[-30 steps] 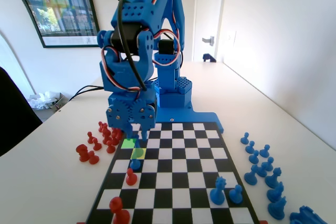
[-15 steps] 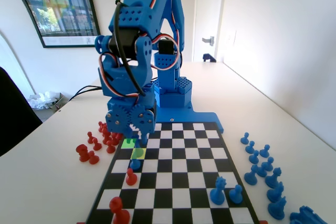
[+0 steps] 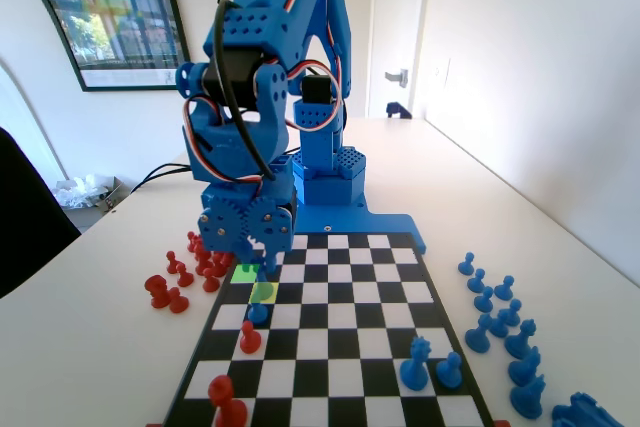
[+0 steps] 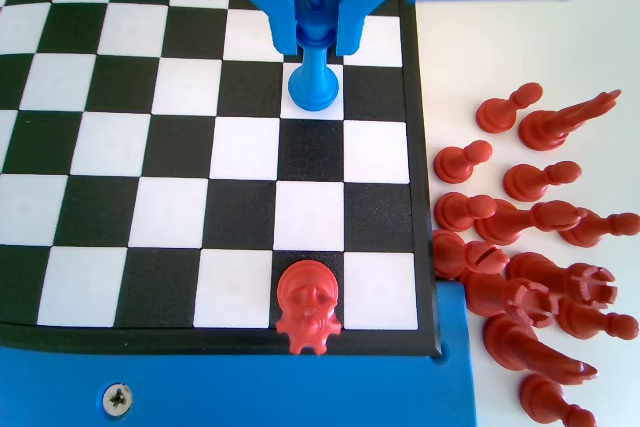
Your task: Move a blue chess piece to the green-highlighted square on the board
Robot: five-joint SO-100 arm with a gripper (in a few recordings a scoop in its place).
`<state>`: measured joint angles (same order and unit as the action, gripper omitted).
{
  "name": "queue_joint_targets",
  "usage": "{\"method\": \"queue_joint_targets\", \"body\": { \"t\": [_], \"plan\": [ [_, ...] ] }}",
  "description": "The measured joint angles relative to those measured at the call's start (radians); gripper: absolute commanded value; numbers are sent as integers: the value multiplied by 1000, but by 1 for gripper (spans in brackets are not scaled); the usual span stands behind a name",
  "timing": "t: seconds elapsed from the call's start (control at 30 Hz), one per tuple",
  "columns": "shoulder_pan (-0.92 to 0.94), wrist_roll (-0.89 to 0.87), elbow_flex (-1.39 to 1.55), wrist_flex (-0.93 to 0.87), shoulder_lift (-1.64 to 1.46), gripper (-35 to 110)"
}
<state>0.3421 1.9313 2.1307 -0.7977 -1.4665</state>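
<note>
Gripper low over the board, jaws narrow, one on each side of the blue chess piece, pinching its upper part; piece upright, base on a white square in the second column from the board's right edge in the wrist view. In the fixed view the gripper hangs just above the yellow-tinted square, with the green-highlighted square next to it on the far left; whether the piece's base touches the board, cannot tell. No containers. Red pieces lie in a loose heap on the white table beside the board; one red piece stands at the board's near edge in the wrist view. Blue pieces stand off the board on the right in the fixed view; two blue pieces on the board near the camera. White walls, framed picture at left, door handle behind.
</note>
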Motion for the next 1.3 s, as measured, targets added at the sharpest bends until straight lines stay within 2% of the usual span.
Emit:
{"method": "queue_joint_targets", "body": {
  "t": [0.27,0.8,1.3],
  "plan": [
    [17,20,-2,-31,0,1],
    [52,75,-67,-284,-67,1],
    [141,155,-9,-166,-86,1]
  ]
}}
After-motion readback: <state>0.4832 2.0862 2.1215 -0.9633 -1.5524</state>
